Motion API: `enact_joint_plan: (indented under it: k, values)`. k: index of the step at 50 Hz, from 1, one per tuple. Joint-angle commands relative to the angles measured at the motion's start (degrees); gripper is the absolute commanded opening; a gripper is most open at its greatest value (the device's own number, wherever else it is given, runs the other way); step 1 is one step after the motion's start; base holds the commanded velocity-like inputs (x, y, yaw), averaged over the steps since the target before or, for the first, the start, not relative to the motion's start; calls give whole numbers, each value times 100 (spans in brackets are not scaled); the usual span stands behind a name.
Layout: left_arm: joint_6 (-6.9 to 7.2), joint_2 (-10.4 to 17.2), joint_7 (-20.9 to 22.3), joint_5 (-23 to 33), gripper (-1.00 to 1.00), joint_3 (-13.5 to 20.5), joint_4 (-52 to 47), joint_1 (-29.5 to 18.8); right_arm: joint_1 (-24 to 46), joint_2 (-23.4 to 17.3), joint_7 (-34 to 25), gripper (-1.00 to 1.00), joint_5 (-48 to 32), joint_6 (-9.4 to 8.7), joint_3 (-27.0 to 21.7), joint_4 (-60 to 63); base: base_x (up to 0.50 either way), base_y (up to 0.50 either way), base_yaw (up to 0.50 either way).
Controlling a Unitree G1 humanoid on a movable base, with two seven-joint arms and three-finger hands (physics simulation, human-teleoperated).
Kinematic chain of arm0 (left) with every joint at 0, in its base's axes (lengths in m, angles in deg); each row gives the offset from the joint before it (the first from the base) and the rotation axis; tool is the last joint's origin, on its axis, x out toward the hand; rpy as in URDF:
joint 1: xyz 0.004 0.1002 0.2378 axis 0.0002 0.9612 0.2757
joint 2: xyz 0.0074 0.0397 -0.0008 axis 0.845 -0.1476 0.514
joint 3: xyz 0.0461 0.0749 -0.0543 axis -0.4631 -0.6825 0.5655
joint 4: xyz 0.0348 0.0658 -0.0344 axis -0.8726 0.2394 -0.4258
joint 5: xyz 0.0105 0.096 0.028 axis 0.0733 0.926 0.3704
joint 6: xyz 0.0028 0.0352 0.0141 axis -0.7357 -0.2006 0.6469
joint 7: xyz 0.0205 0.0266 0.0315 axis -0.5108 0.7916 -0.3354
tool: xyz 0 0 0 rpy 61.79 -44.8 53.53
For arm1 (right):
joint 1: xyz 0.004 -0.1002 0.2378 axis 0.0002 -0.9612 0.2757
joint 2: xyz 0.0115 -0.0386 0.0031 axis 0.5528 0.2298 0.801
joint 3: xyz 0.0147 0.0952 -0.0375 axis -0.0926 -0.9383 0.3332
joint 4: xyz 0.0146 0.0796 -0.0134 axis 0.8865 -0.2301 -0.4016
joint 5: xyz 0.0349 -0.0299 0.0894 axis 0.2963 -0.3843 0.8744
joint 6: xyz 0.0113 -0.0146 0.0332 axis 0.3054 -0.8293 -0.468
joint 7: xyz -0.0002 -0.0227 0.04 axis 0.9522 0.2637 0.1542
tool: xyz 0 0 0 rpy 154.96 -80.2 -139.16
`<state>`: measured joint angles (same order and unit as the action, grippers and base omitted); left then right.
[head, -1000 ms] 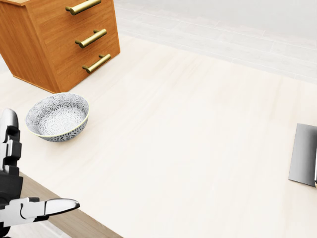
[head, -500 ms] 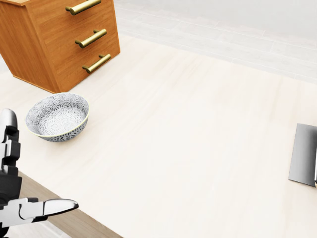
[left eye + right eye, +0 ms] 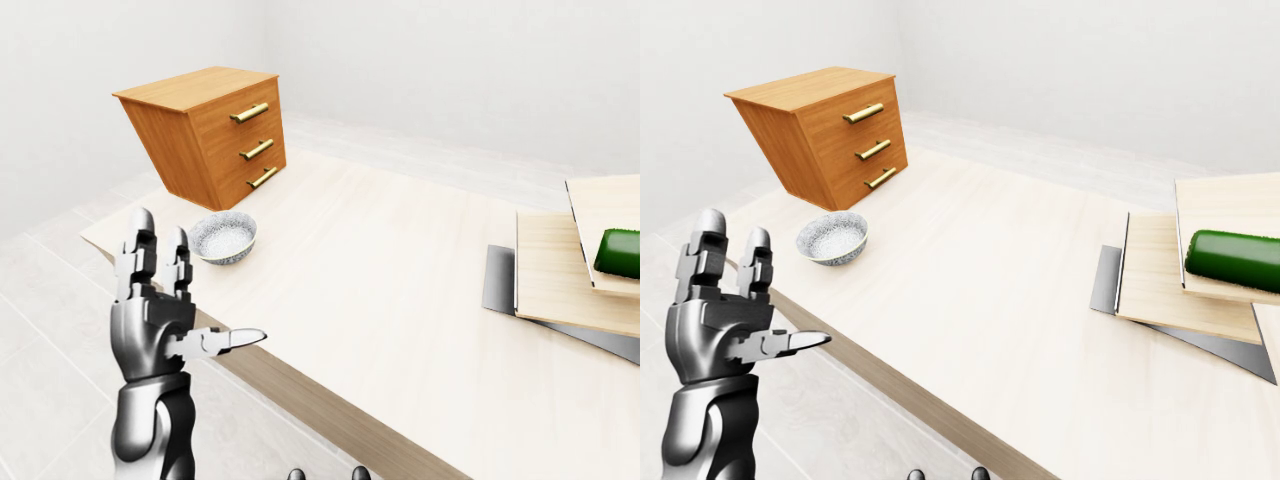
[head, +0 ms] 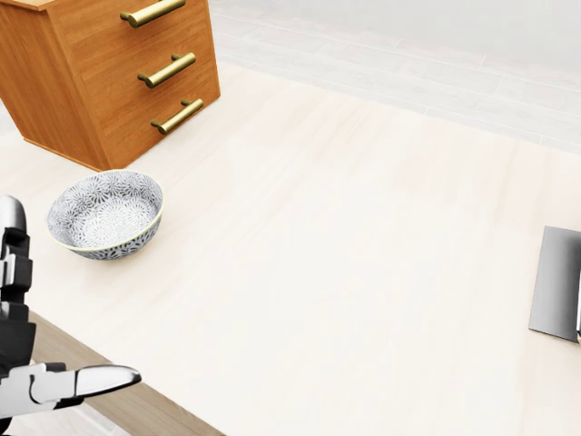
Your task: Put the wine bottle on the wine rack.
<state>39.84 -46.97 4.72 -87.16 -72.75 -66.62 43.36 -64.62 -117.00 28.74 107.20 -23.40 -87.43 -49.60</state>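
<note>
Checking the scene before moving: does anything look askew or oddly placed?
Yes. The green wine bottle lies on its side on stacked pale wooden boards, but the wooden drawer chest sits on the tabletop, upright.

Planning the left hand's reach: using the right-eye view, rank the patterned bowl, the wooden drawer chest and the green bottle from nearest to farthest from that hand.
From the left hand:
1. Patterned bowl, just up and right of the hand.
2. Wooden drawer chest, above the bowl, upper left.
3. Green bottle, lying on stacked boards at the right edge.

table (image 3: 400, 270) | on it: drawer chest (image 3: 210, 130), bowl (image 3: 223, 238), stacked boards (image 3: 1180, 275)
</note>
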Motion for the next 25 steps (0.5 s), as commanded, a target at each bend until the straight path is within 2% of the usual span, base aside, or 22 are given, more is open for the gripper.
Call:
enact_joint_plan:
  k: [1,8,19,21,25]
  values:
    - [0,-5,-7,-7,100,2,-65,5,84,-150,21,100,-6,0,-250,367,0,0,0]
    - [0,-4,7,-11,100,21,-42,-1,304,-244,98,100,-52,0,-112,492,0,0,0]
    - [0,-24,10,35,100,-35,32,-6,775,-306,588,100,205,0,257,1059,0,0,0]
    - [0,-30,27,67,100,-69,116,-7,1018,-210,748,100,217,0,685,1189,0,0,0]
    - [0,-13,22,49,100,-56,110,-1,1104,-163,874,100,303,0,883,1312,0,0,0]
